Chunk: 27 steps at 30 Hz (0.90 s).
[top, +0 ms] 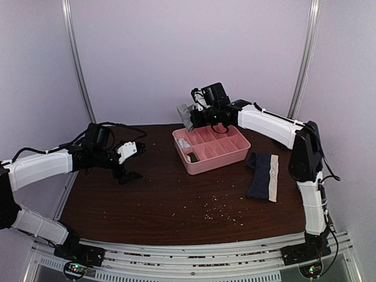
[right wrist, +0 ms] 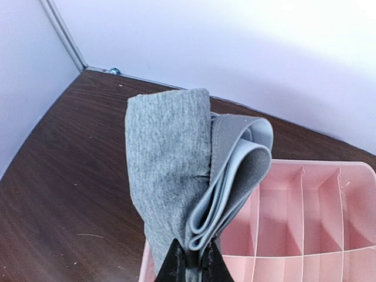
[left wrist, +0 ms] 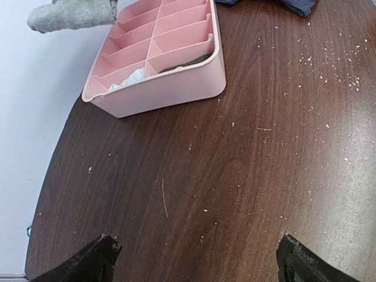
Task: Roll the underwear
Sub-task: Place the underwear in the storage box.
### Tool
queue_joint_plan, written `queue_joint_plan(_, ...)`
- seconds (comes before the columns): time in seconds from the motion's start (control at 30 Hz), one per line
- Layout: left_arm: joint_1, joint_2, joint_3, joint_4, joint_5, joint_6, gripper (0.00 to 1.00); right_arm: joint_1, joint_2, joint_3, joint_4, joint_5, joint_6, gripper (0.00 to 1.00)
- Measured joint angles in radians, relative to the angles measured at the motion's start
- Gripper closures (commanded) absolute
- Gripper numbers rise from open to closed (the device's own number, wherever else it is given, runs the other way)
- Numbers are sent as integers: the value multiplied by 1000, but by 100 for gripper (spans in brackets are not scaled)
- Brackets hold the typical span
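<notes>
While right jaws pinch one end of the grey underwear roll (right wrist: 170,176) above the tray (right wrist: 329,168) — left jaws apart — it may unfurl.

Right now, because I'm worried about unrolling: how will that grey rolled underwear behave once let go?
The grey underwear is probably light and soft: a pinch at one end carries the whole roll. Its folded layers gape on one side, so it may spring loose once released.
</notes>
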Motion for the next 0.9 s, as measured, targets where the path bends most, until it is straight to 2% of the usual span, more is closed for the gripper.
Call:
queue_joint_plan(0.2,0,-8,-5,8,-4,-3,2,-20,145,131,-53,68,22,100)
queue_joint_plan(0.63,0,-8,-14,24,-6,-3,2,-31,242,180,-32,182,127,100)
queue_joint_plan(0.9,1,-5,-14,30,-6,-3,2,-33,315,191,-103,239,150,100)
